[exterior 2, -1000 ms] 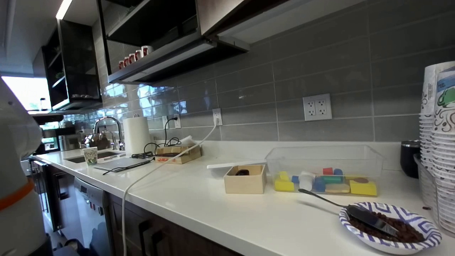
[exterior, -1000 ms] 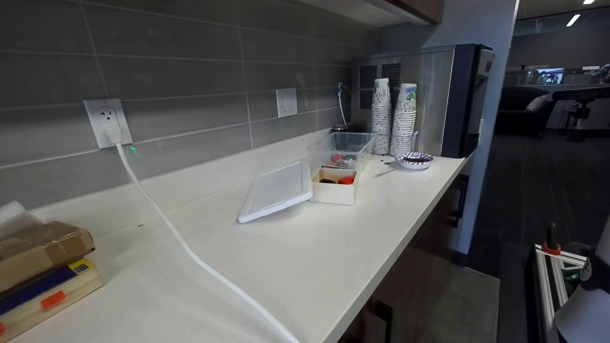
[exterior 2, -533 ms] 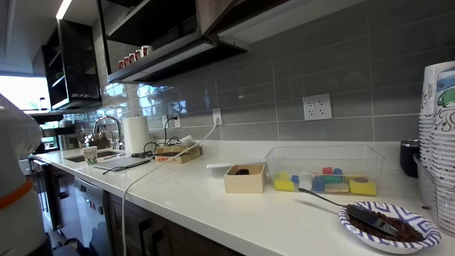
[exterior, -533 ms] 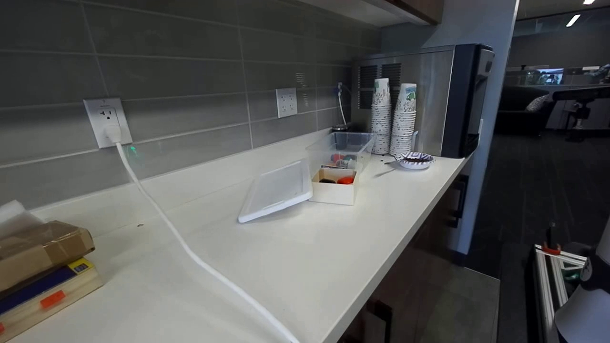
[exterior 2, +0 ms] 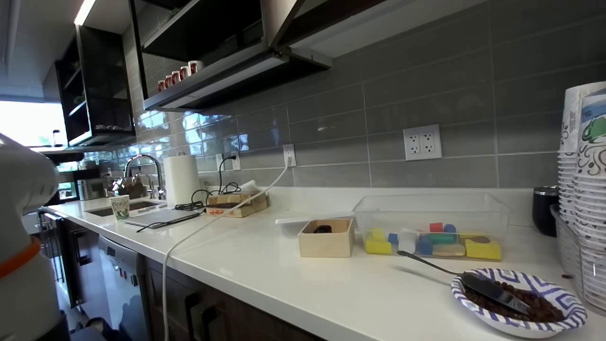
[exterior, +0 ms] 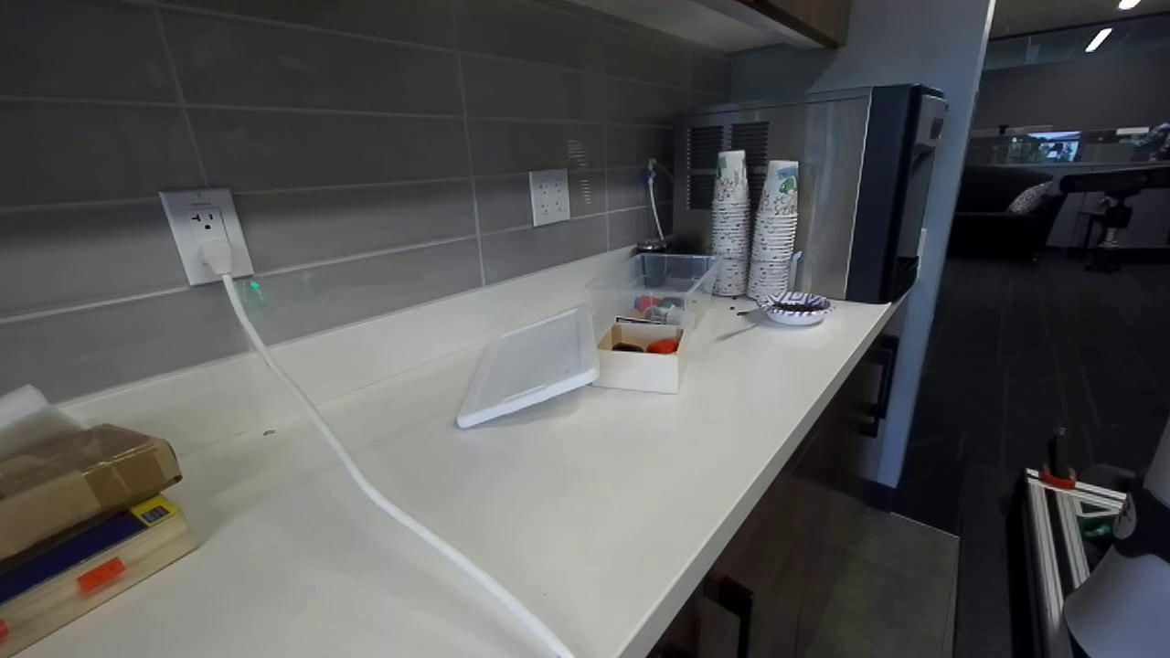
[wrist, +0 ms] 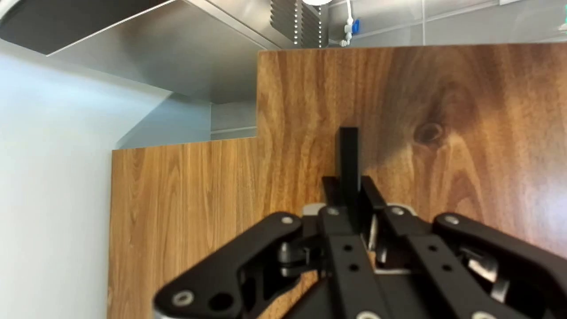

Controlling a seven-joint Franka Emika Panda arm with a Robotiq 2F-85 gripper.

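Note:
My gripper [wrist: 350,191] shows in the wrist view with its two black fingers close on either side of a black bar handle [wrist: 349,148]. The handle is on a brown wood-grain cabinet door [wrist: 452,97], near that door's edge. The door stands partly open, nearer to the camera than the wood panel [wrist: 177,195] beside it. In an exterior view the upper cabinet door [exterior 2: 277,19] is swung out from the cabinet frame [exterior 2: 341,19]. The gripper is out of both exterior views. Only a lower part of the white arm [exterior 2: 23,189] shows there, and a piece [exterior: 1120,585] at the edge.
Below the cabinet, the counter [exterior 2: 265,279] bears a wooden box [exterior 2: 325,244], a clear bin [exterior 2: 426,213] of blocks, a bowl [exterior 2: 521,327] with a spatula, and cup stacks [exterior: 731,228]. A steel machine [exterior: 823,183] stands at the end. A white cable [exterior: 393,512] crosses the counter.
The upper cabinet door has swung further out, and the gap between it and the cabinet frame has widened. The white arm's shoulder has shifted slightly. Things on the counter have not moved.

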